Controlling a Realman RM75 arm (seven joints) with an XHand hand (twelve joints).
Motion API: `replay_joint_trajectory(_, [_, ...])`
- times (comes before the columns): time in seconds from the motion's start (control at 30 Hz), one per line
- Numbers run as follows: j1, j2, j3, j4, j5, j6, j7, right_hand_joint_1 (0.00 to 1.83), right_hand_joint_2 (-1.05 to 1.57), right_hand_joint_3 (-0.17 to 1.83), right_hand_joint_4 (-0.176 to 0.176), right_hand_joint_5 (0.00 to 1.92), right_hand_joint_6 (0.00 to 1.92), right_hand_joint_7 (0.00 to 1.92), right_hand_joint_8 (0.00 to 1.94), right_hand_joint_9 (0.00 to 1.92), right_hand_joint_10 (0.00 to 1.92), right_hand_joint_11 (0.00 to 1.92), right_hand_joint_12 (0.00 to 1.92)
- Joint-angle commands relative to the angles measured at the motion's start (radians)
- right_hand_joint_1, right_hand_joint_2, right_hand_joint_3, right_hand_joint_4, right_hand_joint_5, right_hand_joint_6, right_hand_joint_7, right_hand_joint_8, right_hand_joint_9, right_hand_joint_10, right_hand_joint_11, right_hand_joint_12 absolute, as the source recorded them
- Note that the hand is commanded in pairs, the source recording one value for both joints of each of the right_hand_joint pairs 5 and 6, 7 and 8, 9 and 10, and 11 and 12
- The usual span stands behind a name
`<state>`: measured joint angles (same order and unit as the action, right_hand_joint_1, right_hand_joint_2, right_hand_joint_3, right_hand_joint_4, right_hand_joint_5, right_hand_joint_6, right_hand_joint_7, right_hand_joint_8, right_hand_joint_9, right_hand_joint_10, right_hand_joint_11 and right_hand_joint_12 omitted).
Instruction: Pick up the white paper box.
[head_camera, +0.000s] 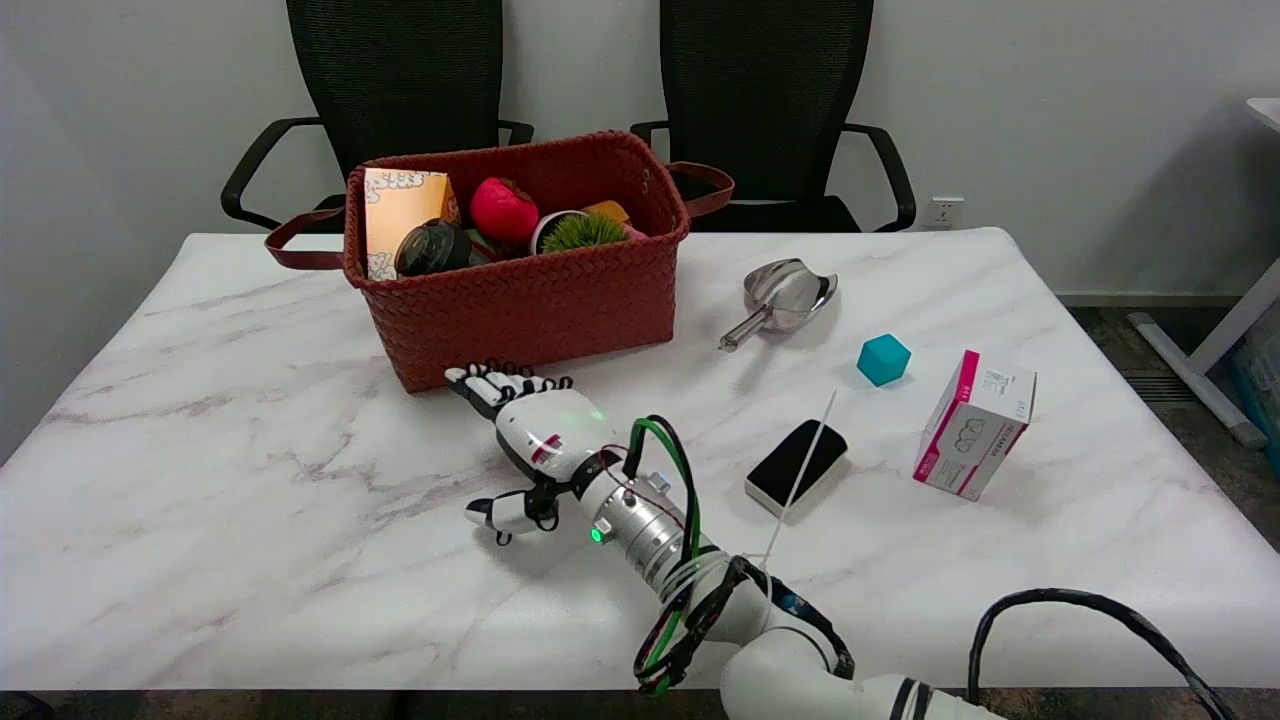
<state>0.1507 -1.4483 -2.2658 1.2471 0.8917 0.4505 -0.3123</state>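
**Right hand empty, white paper box well off to its 3 o'clock**

Head view: the right hand (535, 430) hovers over the marble table (250, 480) just in front of the red woven basket (530, 290), fingers spread and stretched toward 11 o'clock, thumb out to the side, gripping nothing. The white paper box (975, 425), edged in pink, stands tilted well apart from the hand. Between them lies a black pad (797, 465). A teal cube (884, 359) sits at the box's 10 o'clock, a metal scoop (785, 295) beyond it.
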Motion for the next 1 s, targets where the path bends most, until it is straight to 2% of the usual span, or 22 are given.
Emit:
replay_joint_trajectory(0.03, [-0.013, 0.029, 0.036, -0.003, 0.002, 0.033, -0.002, 1.04, 0.77, 0.26, 0.000, 0.13, 0.13, 0.16, 0.16, 0.25, 0.25, 0.36, 0.36])
replay_joint_trajectory(0.3, [-0.014, 0.030, 0.029, 0.015, 0.002, 0.037, -0.002, 1.04, 0.77, 0.26, 0.000, 0.13, 0.13, 0.16, 0.16, 0.25, 0.25, 0.36, 0.36])
replay_joint_trajectory(0.83, [-0.056, 0.025, 0.020, 0.041, 0.000, 0.143, -0.004, 1.04, 0.77, 0.25, 0.000, 0.13, 0.13, 0.16, 0.16, 0.25, 0.25, 0.36, 0.36])
replay_joint_trajectory(1.0, [-0.086, 0.028, 0.020, 0.086, 0.000, 0.255, -0.004, 1.05, 0.77, 0.25, 0.000, 0.12, 0.12, 0.15, 0.15, 0.24, 0.24, 0.35, 0.35])
